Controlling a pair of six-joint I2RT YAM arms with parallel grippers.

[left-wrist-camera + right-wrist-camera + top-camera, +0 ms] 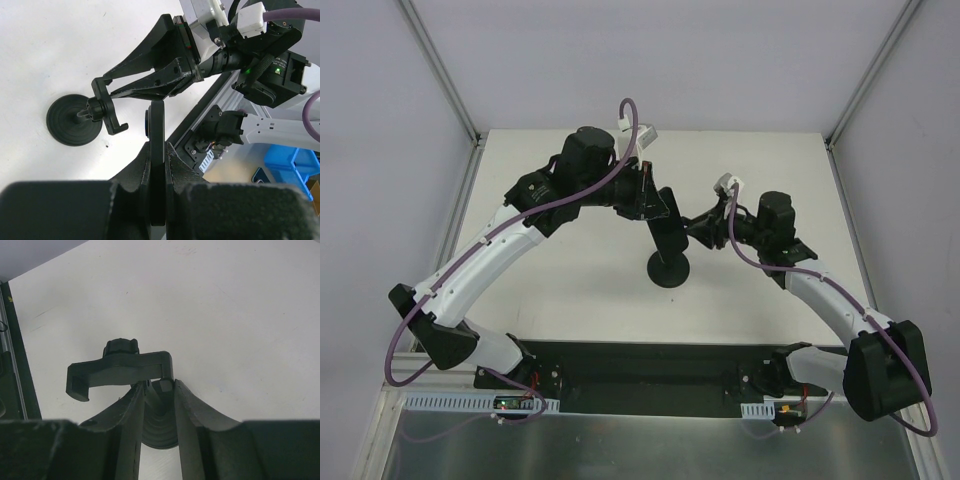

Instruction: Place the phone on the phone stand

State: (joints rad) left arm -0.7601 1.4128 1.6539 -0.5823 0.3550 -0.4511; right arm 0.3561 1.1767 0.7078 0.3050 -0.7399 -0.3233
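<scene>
Clamped on the thin flat black phone [157,120], the left gripper [159,146] should seat it squarely in the round-based black phone stand [70,120] that the right gripper [159,390] is opening at.

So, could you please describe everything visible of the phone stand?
The phone stand is matte black, plastic-looking, upright: a ribbed round disc base flat on the white table, a thin stem, and a hooked clamp bracket with a knob. The right end effector is opening at the bracket; the phone is near, not touching.
</scene>
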